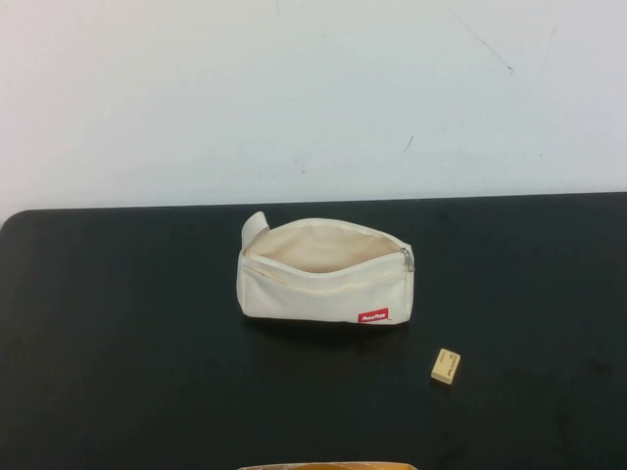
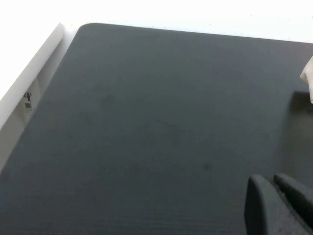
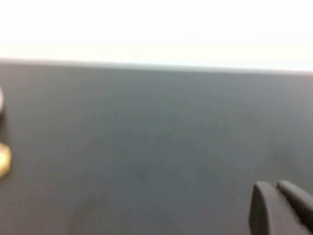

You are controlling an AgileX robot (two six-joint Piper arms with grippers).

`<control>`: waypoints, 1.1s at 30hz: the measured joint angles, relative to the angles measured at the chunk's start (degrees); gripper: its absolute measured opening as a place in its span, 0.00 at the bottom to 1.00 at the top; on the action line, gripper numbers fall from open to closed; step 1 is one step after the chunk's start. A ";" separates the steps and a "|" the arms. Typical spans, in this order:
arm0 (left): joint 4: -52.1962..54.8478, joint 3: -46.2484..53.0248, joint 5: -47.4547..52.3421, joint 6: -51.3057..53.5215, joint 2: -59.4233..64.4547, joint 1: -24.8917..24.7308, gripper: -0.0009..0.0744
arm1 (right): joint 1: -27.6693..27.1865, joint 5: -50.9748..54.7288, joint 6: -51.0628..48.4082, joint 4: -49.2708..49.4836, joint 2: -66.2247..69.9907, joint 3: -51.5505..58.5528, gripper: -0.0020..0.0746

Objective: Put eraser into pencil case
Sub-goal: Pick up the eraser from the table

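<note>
High view shows the eraser (image 1: 446, 365) lying flat on the black counter (image 1: 118, 343), near the pencil case (image 1: 323, 269), whose zip gapes upward to receive it. Left gripper (image 2: 281, 203) and right gripper (image 3: 283, 205) hover apart, fingers closed, empty.

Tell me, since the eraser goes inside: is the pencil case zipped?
Unzipped: the pencil case gapes, lining visible, zip pull at its right end.

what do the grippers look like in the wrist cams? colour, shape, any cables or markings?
Left gripper and right gripper each show at their wrist view's edge as two dark grey, matte, rounded-tip jaws side by side. No cables or markings visible. Neither arm shows in the high view.
</note>
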 joint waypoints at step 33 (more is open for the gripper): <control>0.00 0.00 0.00 0.00 0.00 0.00 0.01 | 0.00 -34.90 -4.44 7.62 -0.34 -18.09 0.02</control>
